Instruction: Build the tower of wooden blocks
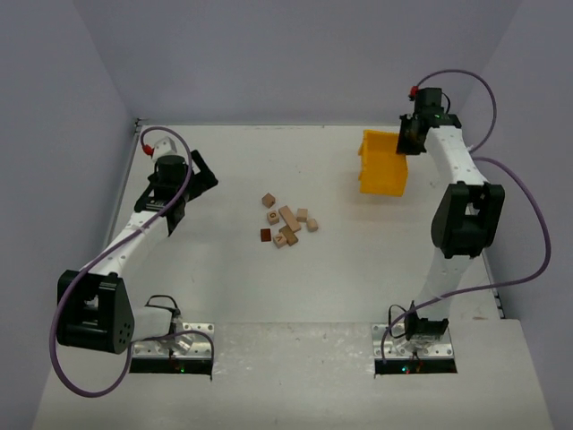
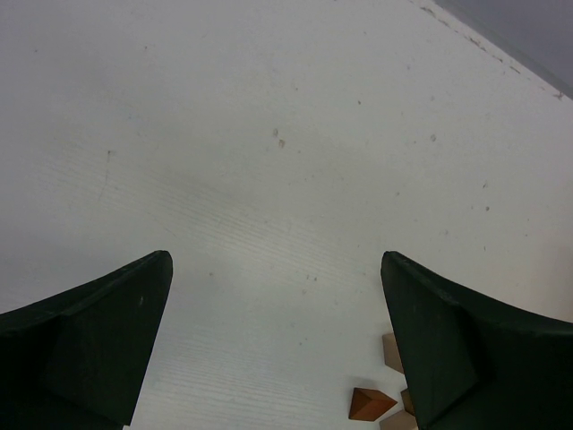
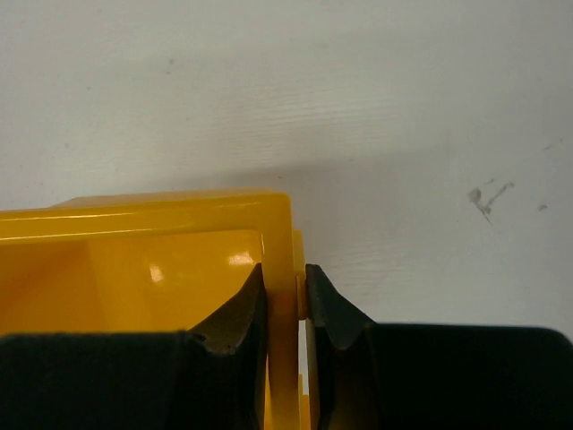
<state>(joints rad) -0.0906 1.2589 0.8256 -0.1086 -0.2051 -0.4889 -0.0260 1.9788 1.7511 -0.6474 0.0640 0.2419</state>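
Several small pale tan wood blocks (image 1: 288, 218) and one dark reddish-brown block (image 1: 266, 235) lie scattered flat in the middle of the table, none stacked. My left gripper (image 1: 190, 197) hovers to their left, open and holding nothing. In the left wrist view the gripper (image 2: 276, 260) frames bare table, with the reddish-brown block (image 2: 370, 404) and a tan block (image 2: 391, 351) low beside the right finger. My right gripper (image 1: 410, 143) is at the back right, shut on the side wall of the yellow bin (image 1: 380, 166). The right wrist view shows the gripper (image 3: 285, 273) pinching the bin wall (image 3: 279, 242).
The yellow bin is held in the air at the back right, well away from the blocks. Grey walls close off the table's far and side edges. Both arm bases (image 1: 170, 345) sit at the near edge.
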